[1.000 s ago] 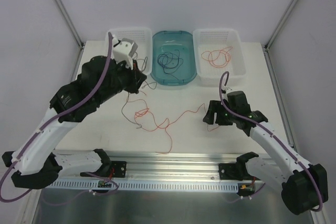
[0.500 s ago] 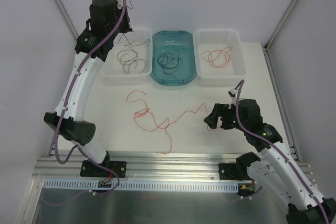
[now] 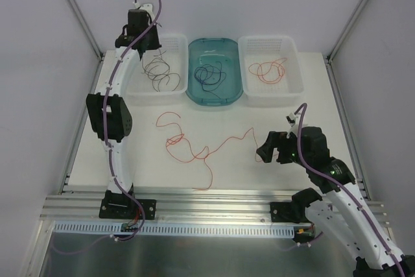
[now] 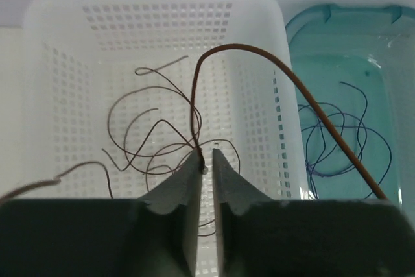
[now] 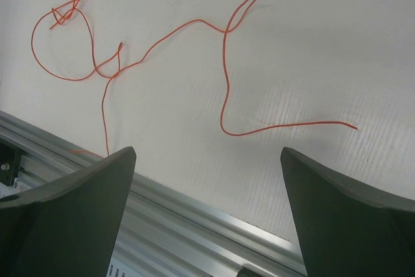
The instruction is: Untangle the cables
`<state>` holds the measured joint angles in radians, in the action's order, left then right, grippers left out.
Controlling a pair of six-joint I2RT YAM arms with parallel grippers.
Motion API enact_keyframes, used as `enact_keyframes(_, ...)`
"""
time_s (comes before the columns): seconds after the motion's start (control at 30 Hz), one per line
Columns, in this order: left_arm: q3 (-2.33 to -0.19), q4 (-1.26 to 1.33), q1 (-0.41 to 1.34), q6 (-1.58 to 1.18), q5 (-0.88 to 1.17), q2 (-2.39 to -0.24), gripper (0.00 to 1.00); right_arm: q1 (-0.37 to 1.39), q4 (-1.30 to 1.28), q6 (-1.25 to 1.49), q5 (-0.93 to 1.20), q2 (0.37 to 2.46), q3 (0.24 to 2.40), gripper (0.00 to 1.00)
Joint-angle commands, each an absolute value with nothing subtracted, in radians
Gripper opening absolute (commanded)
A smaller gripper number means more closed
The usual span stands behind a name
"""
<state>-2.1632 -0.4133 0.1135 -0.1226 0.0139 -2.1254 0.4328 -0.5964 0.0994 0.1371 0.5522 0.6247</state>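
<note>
Cables lie in four places. Over the left white basket hangs the left gripper, its jaws pinched almost together on one dark brown cable. That strand rises from the fingertips toward twelve o'clock, arches over and runs down to four o'clock, passing the basket wall and crossing in front of the teal bin. More dark brown strands coil on the basket floor beneath the jaws. In the teal bin, at three o'clock of that gripper, black-blue cables lie looped.

Low over the table hovers the right gripper, jaws spread wide with nothing between them. The loose red-orange cables sprawl at twelve o'clock in its wrist view and at nine o'clock of it from above, clear of both fingers. A red-orange bundle sits in the right white basket, at twelve o'clock of the right gripper.

The table is white and matte, with an aluminium rail along its near edge. Plain white walls and slanted metal posts enclose it.

The pinched strand's far end is cut off behind the gripper body at the lower edge of the left wrist view. How many red-orange strands make up the tangle on the table cannot be told, since they cross at several points.
</note>
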Motion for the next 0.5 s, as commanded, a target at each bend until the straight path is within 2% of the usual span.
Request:
enact_keyframes(0.0, -2.165, -0.374, 0.109, -0.153, 0.092, -2.169, 0.15, 0.437, -0.598, 0.084, 0.147, 0.568, 0.669, 1.0)
enact_keyframes(0.1, -2.117, -0.373, 0.106, -0.16, 0.094, -2.146, 0.31, 0.439, -0.6, 0.078, 0.152, 0.572, 0.676, 1.0)
enact_keyframes(0.13, -2.102, -0.374, 0.106, -0.16, 0.086, -2.113, 0.47, 0.439, -0.601, 0.072, 0.15, 0.575, 0.68, 1.0)
enact_keyframes(0.2, -2.05, -0.374, 0.106, -0.163, 0.054, -2.067, 0.65, 0.439, -0.604, 0.064, 0.14, 0.589, 0.69, 1.0)
enact_keyframes(0.23, -2.03, -0.374, 0.106, -0.167, 0.048, -2.01, 0.85, 0.437, -0.603, 0.061, 0.141, 0.592, 0.692, 1.0)
enact_keyframes(0.3, -1.958, -0.374, 0.106, -0.202, 0.038, -1.906, 0.99, 0.439, -0.589, 0.058, 0.155, 0.598, 0.696, 0.99)
enact_keyframes(0.47, -1.7, -0.376, 0.11, -0.328, 0.135, -1.657, 0.99, 0.455, -0.558, 0.06, 0.212, 0.675, 0.721, 1.0)
